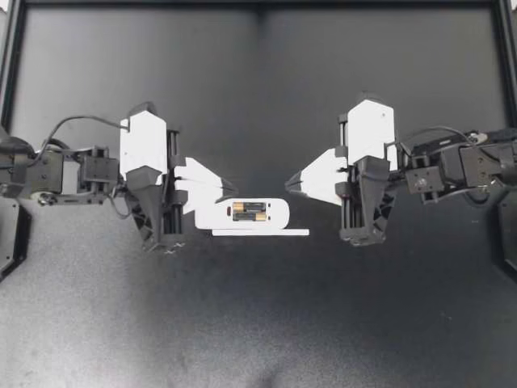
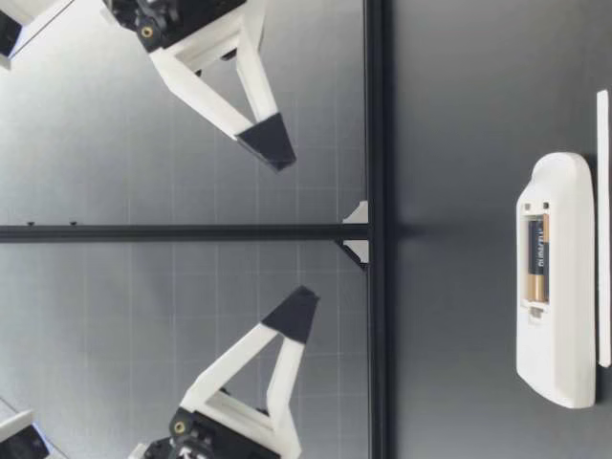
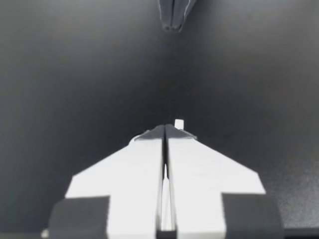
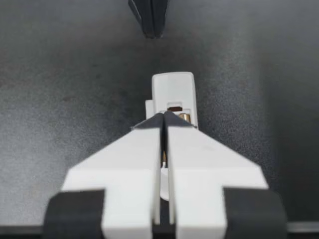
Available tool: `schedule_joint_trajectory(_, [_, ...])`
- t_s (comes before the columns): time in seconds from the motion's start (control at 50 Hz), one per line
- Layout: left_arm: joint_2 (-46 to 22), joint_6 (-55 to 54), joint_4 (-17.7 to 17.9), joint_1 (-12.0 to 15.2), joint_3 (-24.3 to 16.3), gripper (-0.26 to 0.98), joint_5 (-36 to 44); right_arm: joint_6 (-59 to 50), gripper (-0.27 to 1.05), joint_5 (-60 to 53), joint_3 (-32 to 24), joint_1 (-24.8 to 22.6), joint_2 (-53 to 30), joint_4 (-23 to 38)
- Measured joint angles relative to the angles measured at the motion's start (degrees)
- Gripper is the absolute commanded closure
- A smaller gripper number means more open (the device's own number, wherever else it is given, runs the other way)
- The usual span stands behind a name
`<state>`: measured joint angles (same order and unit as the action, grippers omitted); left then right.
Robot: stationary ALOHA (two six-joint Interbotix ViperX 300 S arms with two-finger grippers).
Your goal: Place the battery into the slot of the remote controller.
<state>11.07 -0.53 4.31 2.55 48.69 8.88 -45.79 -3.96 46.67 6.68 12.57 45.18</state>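
The left gripper (image 1: 231, 187) is held together on nothing. Just at its 5 o'clock, mid-table, the white remote controller (image 1: 277, 212) is laid flat, long axis 9-to-3 o'clock, a black-and-gold battery (image 1: 250, 215) bedded in it, parallel. The right gripper (image 1: 289, 184) is likewise closed.

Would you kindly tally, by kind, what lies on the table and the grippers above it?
Remote controller: 1
Batteries in its slot: 2
Flat white strip: 1
Grippers: 2, left gripper and right gripper
Total: 6
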Motion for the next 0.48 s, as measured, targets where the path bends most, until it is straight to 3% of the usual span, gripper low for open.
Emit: schedule_joint_trajectory(0.48, [0.09,0.62,0.00,-0.09,0.00,0.90,0.18,-0.18,0.91,-0.35,0.62,0.00,-0.09,-0.09])
